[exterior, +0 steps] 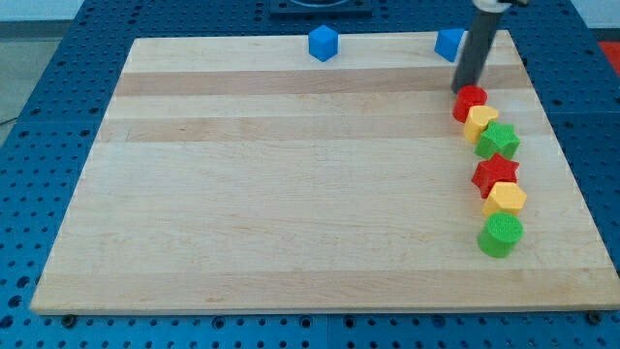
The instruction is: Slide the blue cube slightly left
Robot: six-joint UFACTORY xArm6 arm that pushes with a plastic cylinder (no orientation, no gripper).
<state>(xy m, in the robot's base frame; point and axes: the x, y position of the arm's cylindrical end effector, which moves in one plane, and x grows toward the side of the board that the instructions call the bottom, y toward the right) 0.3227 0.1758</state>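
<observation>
Where the rod leans at the view's top right, my tip touching the red block, well right of the blue cube

Rod cut off by the view's top edge, its upper end unseen; it covers the right part of a blue block near the bench's top edge, shape not determinable.
</observation>
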